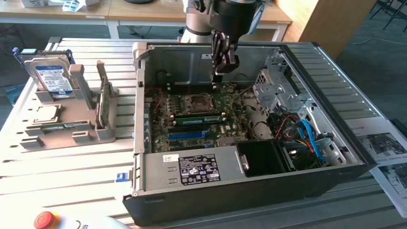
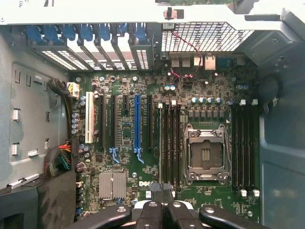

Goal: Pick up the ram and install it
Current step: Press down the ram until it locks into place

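Observation:
The ram [image 1: 200,119], a long green stick, stands on edge in a memory slot of the motherboard [image 1: 181,130], just beside the square CPU socket [image 1: 194,102]. My gripper [image 1: 219,71] hangs well above that stick's far end, inside the open PC case, shut with nothing between its fingers. In the wrist view the shut gripper [image 2: 162,193] lines up with the end of the dark memory slots [image 2: 169,143] beside the socket [image 2: 206,152]. From there the stick is edge-on and hard to pick out.
A grey holder [image 1: 64,138] on the exterior view's left carries a hard drive [image 1: 54,76] and another green stick [image 1: 103,102] standing on edge. The case walls, drive cage [image 1: 277,90], power supply [image 1: 190,169] and loose cables [image 1: 305,138] crowd the motherboard. A red button [image 1: 45,219] sits near the front.

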`<action>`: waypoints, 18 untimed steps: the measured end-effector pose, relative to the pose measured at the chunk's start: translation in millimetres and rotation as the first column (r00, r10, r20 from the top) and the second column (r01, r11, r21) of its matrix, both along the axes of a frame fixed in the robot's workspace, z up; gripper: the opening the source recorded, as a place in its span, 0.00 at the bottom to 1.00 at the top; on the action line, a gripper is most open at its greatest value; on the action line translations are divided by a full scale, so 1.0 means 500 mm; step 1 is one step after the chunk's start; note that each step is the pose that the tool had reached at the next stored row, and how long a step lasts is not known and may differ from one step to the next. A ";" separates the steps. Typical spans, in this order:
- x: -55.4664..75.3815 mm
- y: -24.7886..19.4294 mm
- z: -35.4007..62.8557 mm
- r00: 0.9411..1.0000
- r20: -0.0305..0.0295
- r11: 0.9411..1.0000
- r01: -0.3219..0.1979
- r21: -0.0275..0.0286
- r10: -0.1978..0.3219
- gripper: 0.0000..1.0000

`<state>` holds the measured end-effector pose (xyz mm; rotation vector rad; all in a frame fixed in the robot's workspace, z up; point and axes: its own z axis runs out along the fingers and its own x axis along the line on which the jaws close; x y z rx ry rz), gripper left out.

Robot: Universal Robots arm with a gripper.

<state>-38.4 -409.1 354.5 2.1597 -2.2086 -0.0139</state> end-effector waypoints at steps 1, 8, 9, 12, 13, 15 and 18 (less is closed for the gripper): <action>0.000 0.0000 0.000 1.000 0.000 1.000 0.000 0.000 0.000 0.11; 0.000 0.0000 0.000 1.000 0.000 1.000 0.000 0.000 0.000 0.11; 0.000 0.0000 0.000 1.000 0.000 1.000 0.000 0.000 0.000 0.11; 0.000 0.0000 0.000 1.000 0.000 1.000 0.005 0.000 -0.005 0.11; 0.000 0.0001 0.000 1.000 0.000 1.000 0.011 0.000 -0.011 0.11; 0.000 0.0000 0.000 1.000 0.000 1.000 0.028 0.000 -0.028 0.11; 0.000 0.0000 0.000 0.998 0.000 0.998 0.064 0.000 -0.064 0.11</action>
